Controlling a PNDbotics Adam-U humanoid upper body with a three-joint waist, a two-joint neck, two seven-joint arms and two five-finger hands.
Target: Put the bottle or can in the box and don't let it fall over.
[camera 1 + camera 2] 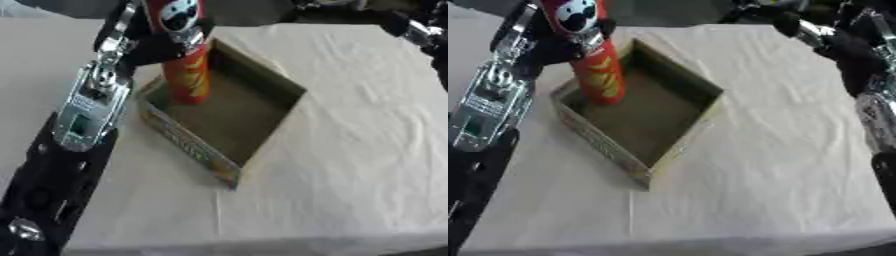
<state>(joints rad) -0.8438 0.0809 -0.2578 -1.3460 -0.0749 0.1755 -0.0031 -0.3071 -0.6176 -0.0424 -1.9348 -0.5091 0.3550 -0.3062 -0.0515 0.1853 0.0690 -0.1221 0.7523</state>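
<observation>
Nearest the camera, the left arm [61,165] is seen rising from the lower left corner, black below and silver toward the wrist. At its end the left hand [162,42] is curled round a tall red can [185,60], held about its upper half, with a finger laid across the front below the printed face.

The can is held upright, its long axis nearly vertical and leaning only slightly in the picture, with its top cut off by the upper edge. Its foot is still held above the floor of the box [188,145], in the far left corner just beside the wall.

The box is an open cardboard tray with low walls and a printed outer side, placed at a slant on a white cloth [350,150] that is spread over the table. Its floor is bare.

The right arm [859,55] is seen at the upper right, well apart from the box; whether its hand is open or closed cannot be told.
</observation>
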